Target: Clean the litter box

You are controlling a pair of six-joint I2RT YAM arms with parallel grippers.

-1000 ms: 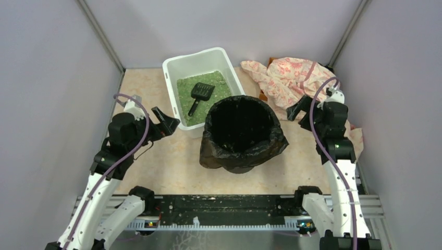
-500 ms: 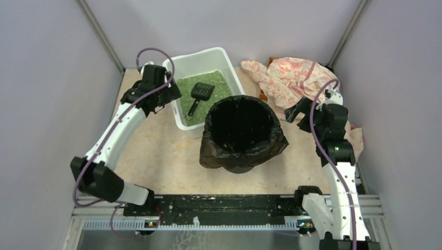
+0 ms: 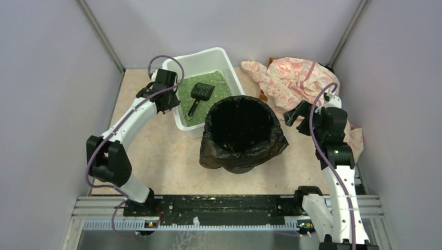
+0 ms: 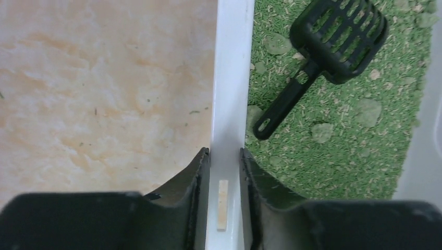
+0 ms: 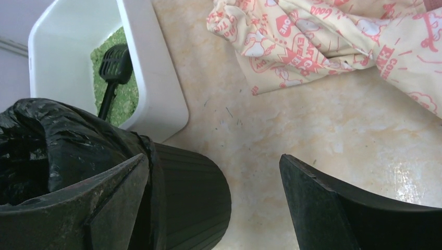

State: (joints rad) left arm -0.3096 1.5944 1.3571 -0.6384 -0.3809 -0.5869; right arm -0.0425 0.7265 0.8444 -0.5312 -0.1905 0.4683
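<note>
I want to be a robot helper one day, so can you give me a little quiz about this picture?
1. True or false: the black slotted plastic scoop lies on the green litter inside the white rectangular plastic litter box.
2. Pick one. The left gripper is clamped on: A) the litter box's rim, B) the scoop's handle, C) a cloth.
3. Which gripper hangs open and empty beside the round bin lined with a black bag?

Key: 1 true; 2 A; 3 the right gripper.
</note>
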